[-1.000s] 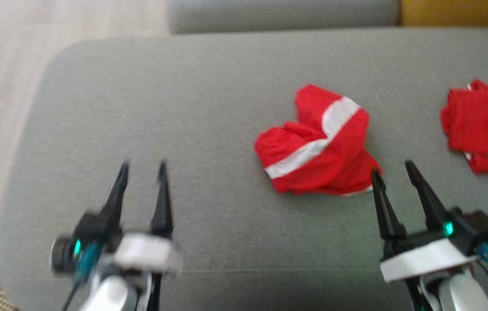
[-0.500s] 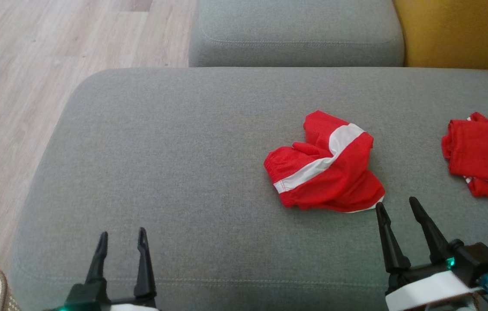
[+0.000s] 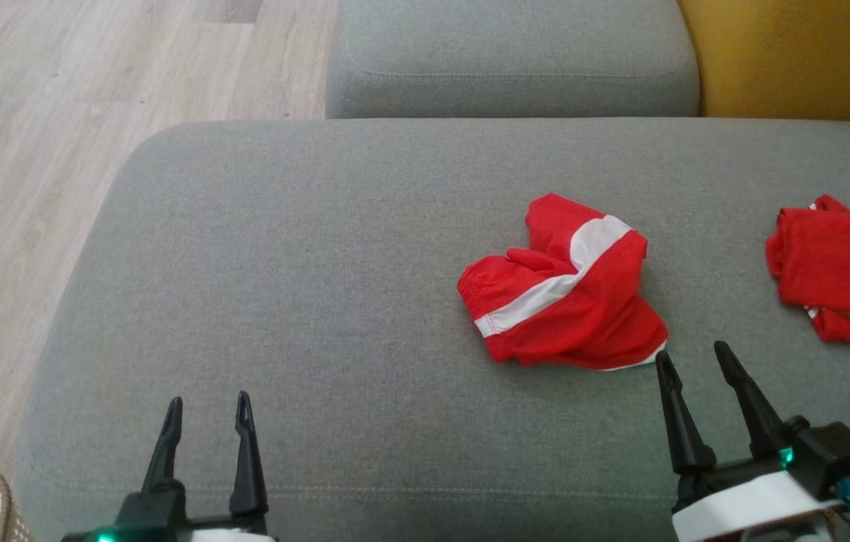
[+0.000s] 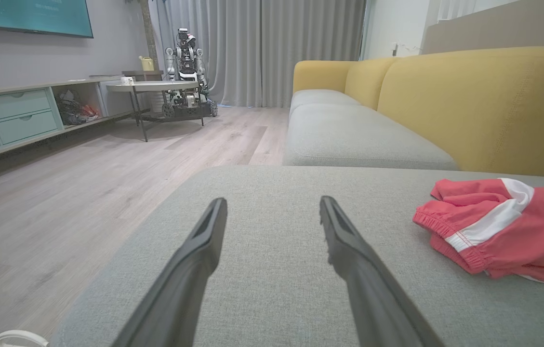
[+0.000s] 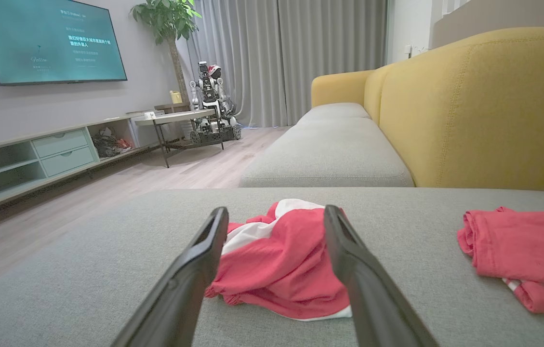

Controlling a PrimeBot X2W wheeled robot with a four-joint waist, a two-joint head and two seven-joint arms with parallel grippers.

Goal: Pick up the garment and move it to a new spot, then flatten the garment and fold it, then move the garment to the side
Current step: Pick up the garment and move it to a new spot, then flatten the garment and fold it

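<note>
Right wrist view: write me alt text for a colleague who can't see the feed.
The right gripper, jaws open and holding nothing, points at a crumpled red garment with a white stripe, lying just ahead on a grey cushion. A second red garment lies further right on the cushion, and a yellow sofa back rises behind.

This is a home living room: a yellow sofa [image 5: 469, 111] with grey seat cushions [image 5: 325, 154] stands across from a wall-mounted television [image 5: 45, 41], which hangs above a long low cabinet [image 5: 59, 149] with pale drawers and open shelves. Pale wood-plank flooring [image 4: 84, 193] runs between them to full-length grey curtains [image 5: 300, 58], with a tall leafy houseplant [image 5: 165, 19] in the corner. A small round table [image 5: 175, 118] stands near the curtains, and a second wheeled robot [image 5: 211, 103] is parked just behind it.
</note>
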